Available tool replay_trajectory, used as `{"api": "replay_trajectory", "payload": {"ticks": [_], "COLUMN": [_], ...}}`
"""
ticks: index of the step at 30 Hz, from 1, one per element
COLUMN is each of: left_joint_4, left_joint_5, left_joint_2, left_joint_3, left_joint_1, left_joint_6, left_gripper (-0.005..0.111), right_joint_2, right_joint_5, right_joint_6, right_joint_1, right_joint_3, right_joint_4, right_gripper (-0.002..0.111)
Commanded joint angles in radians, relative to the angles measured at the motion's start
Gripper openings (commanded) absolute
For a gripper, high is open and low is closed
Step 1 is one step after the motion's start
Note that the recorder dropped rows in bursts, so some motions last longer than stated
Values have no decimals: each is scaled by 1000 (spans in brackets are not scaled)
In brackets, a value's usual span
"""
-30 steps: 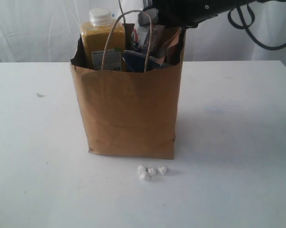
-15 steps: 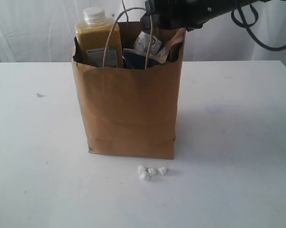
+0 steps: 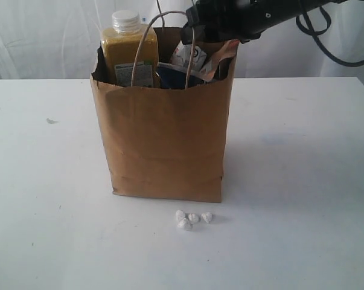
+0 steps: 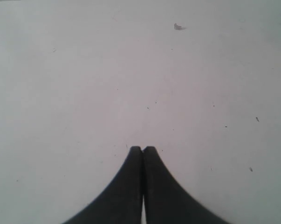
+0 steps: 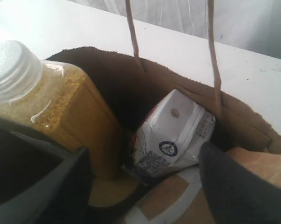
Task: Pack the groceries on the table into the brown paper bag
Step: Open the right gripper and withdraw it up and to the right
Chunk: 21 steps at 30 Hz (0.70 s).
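The brown paper bag (image 3: 166, 142) stands upright mid-table. The yellow-grain bottle (image 3: 126, 51) with its white cap sticks out of the bag at the left. The small blue-white carton (image 3: 189, 55) and the brown-red pouch (image 3: 223, 57) lean at the right. My right gripper (image 3: 197, 21) hovers open over the bag's mouth. In the right wrist view, my right gripper (image 5: 145, 186) has its fingers apart above the carton (image 5: 170, 135), the bottle (image 5: 51, 107) and the pouch (image 5: 177, 200). Tiny white lumps (image 3: 192, 219) lie on the table (image 3: 302, 181) in front of the bag. My left gripper (image 4: 142, 149) is shut over bare tabletop.
A dark blue packet (image 3: 169, 75) shows inside the bag behind the twisted front handle (image 3: 163, 48). A small grey mark (image 3: 51, 121) lies on the table at the left. Black cables (image 3: 317, 33) hang from the right arm. A white curtain is behind.
The carton has dropped lower into the bag. The bottle rocked left and then back. The right gripper has edged down and to the right above the bag.
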Motion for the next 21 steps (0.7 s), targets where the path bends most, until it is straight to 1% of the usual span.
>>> {"api": "replay_trajectory", "payload": {"ticks": [1, 8, 17, 19, 21], "left_joint_4": [-11, -11, -11, -11, -11], "left_joint_5": [-7, -7, -7, -7, -7], "left_joint_2": [-4, -4, -4, -4, -4], "left_joint_3": [3, 3, 3, 3, 3], "left_joint_1": [-7, -7, -7, -7, -7], "left_joint_6": [-7, -7, -7, -7, -7], "left_gripper": [0, 0, 0, 0, 0], "right_joint_2": [-22, -104, -295, -335, -373], "right_joint_5": [5, -24, -41, -22, 8], "right_joint_6": [64, 70, 70, 70, 70], "right_joint_1": [1, 1, 1, 1, 1], "right_joint_3": [-5, -5, -5, -5, -5], "right_joint_4": [-3, -2, -22, -44, -111], "right_gripper": [62, 62, 60, 58, 55]}}
